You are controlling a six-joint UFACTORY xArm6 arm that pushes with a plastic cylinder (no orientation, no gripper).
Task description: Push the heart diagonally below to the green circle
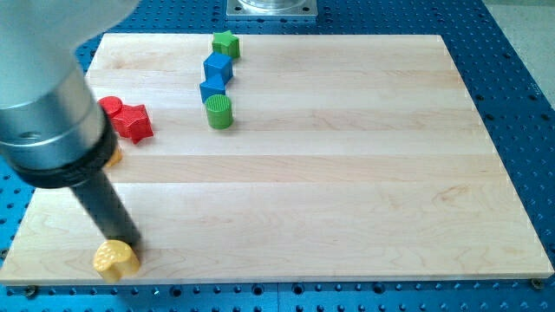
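Observation:
A yellow heart block (114,258) lies near the board's bottom left corner. My tip (127,242) rests right at the heart's upper right side, touching or nearly touching it. The green circle block (219,112) stands far up and to the right, in the upper middle-left of the board. The large grey arm body hides the left edge of the board.
A blue block (212,89) touches the green circle's top, another blue cube (218,67) is above it, and a green star (225,43) near the top edge. A red circle (110,107) and red star (133,122) sit at left. A yellow-orange block (113,156) peeks from behind the arm.

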